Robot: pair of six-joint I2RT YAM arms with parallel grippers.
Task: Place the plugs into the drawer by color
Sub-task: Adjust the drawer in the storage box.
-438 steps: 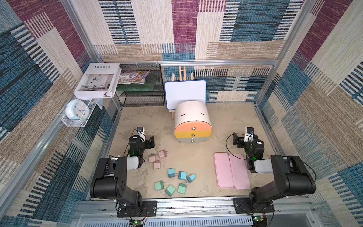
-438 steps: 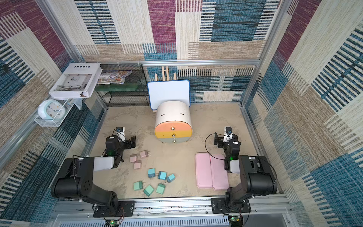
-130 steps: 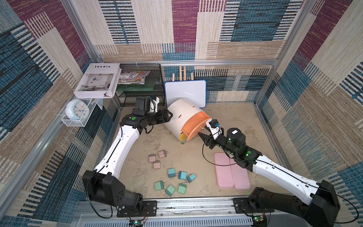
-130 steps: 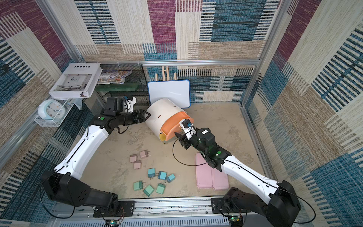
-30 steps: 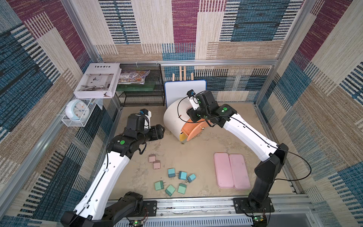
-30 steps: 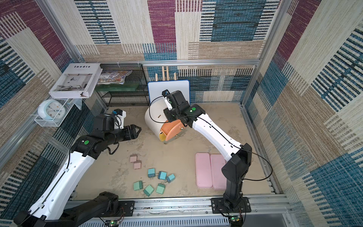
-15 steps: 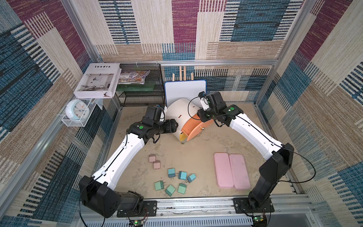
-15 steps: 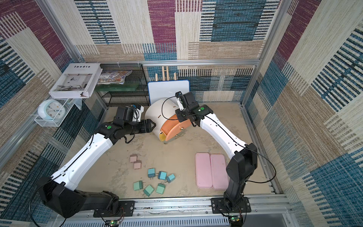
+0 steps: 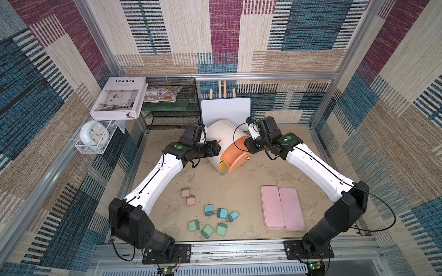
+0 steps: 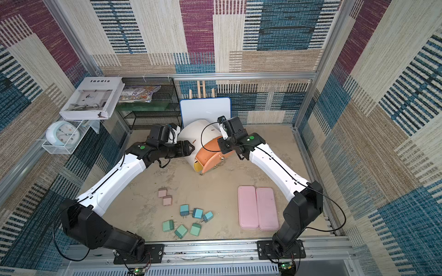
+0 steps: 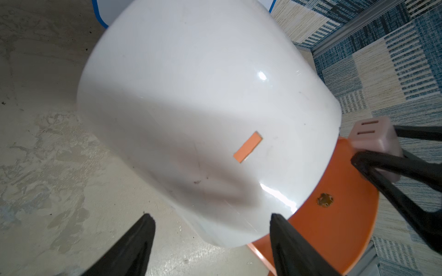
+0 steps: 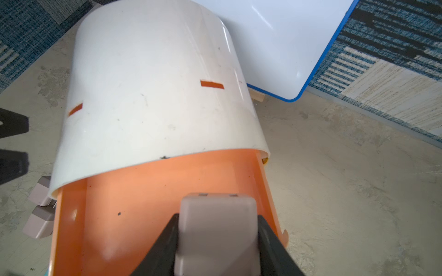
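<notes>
Bright, even light in both top views, only faint soft shadows on the surface (image 9: pixel 239 176), everything sharp. Up close: glare glints on the drawer (image 11: pixel 262 76), a broad grey shadow crossing its white shell; the pink plug (image 12: pixel 217 229) looms soft, out of focus.

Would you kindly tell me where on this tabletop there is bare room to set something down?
Bare surface lies between the drawer cabinet and the pink trays, and in the far corner right of the whiteboard. It is crowded at the front, where blue plugs, green plugs and two pink plugs cluster together.
</notes>
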